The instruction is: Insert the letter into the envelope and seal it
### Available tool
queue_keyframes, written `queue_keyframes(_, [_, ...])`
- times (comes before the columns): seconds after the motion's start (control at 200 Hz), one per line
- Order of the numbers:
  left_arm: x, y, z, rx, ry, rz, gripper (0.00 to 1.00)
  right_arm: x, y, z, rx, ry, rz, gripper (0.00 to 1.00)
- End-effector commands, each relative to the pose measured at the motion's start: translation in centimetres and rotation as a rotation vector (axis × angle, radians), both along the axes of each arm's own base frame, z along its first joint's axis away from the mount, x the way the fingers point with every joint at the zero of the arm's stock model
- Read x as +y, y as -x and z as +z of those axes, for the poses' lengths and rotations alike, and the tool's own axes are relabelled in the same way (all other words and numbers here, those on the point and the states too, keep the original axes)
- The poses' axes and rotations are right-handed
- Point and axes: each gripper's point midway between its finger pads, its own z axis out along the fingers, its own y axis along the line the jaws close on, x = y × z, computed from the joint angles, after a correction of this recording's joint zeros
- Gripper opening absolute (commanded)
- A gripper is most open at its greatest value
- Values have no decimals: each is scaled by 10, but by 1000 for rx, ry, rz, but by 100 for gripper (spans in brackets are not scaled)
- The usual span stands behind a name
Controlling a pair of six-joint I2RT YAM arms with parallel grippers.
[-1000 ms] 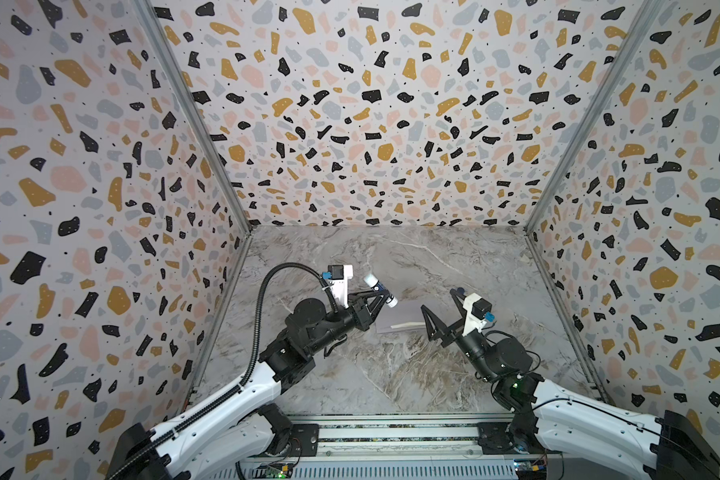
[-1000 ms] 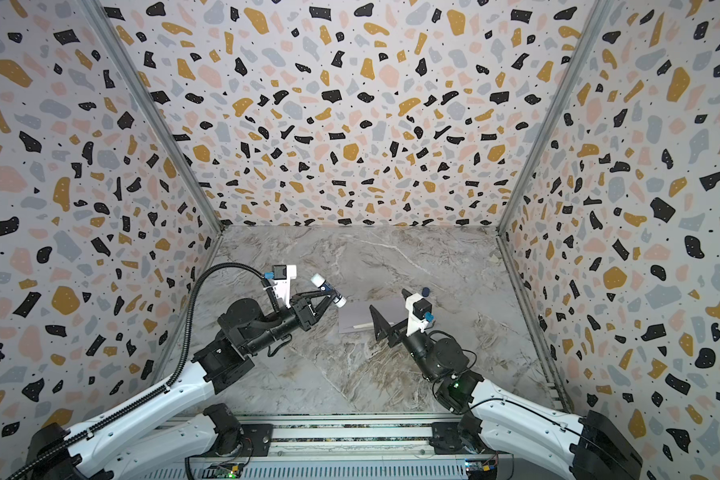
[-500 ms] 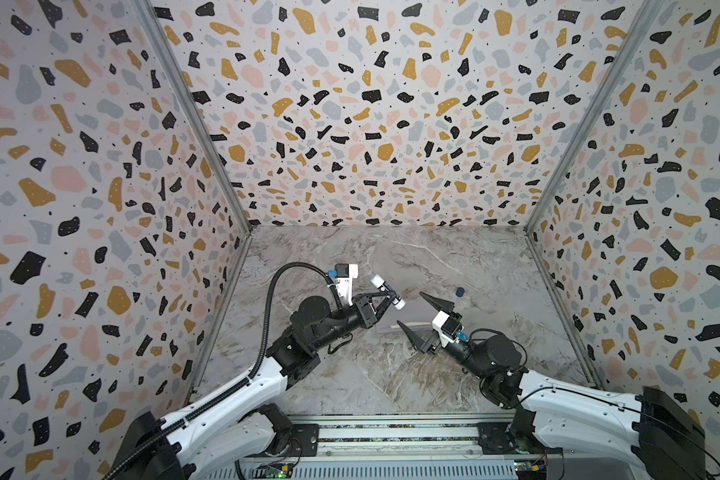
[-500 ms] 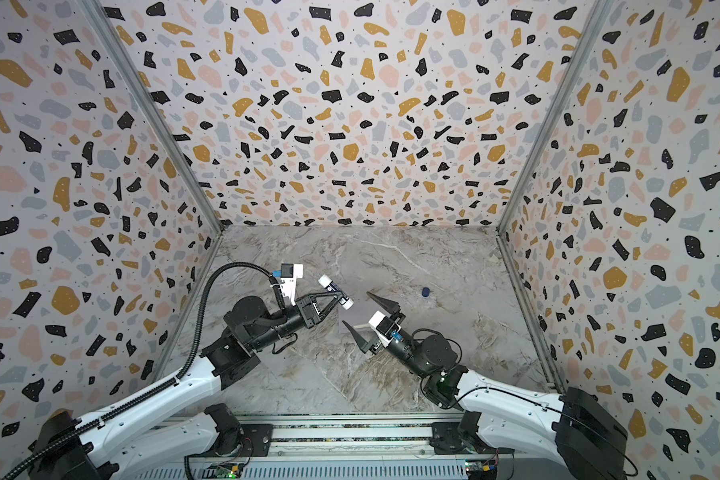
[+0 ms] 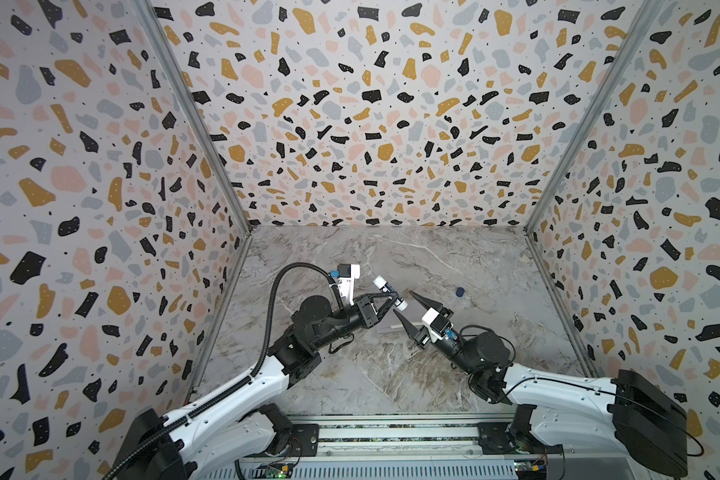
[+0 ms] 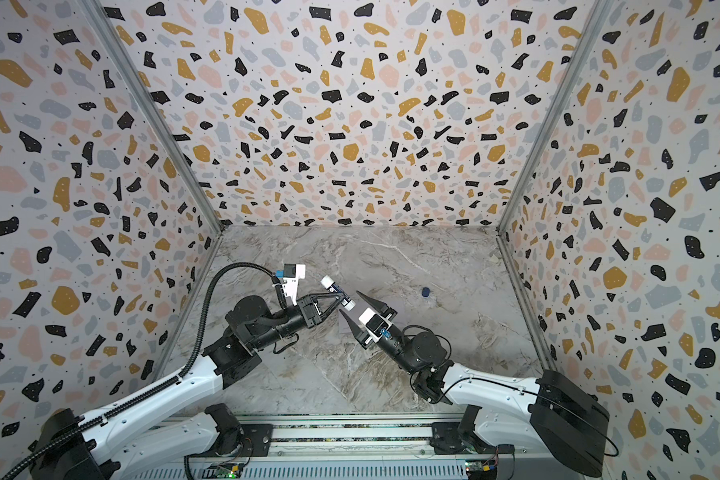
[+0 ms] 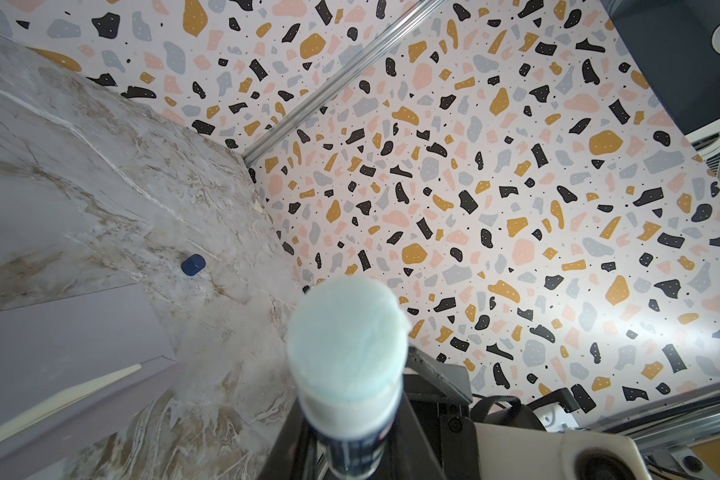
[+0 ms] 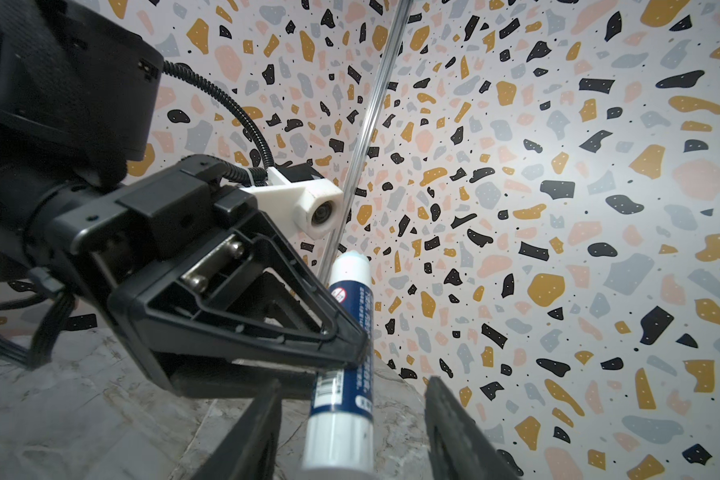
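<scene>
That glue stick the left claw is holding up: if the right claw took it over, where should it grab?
Grip the glue stick by its white base end, which pokes out bare past the left gripper. The middle is already taken, and the far end is exposed glue. Come from the base side, where the right gripper is placed, with its jaws straddling the round barrel.

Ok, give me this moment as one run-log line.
left gripper: shut on glue stick, uncapped | right gripper: open, jaws flanking stick's base | envelope: flat on table, letter edge showing | blue cap: loose on table
</scene>
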Motion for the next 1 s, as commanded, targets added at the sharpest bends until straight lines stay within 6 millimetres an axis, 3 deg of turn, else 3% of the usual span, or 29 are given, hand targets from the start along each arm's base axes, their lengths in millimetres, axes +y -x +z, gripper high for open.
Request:
queue_keyframes(0.0, [2, 5, 34, -79, 74, -18, 0, -1, 0, 33, -49, -85, -13, 52])
queue_keyframes(0.2, [2, 7, 34, -81, 76, -27, 0, 2, -3, 33, -55, -95, -40, 43])
queue_keyframes(0.846, [0, 8, 35, -84, 78, -38, 0, 10, -10, 29, -57, -83, -63, 35])
queue_keyframes(0.996, [0, 8, 33, -81, 77, -41, 0, 9, -10, 30, -63, -91, -72, 24])
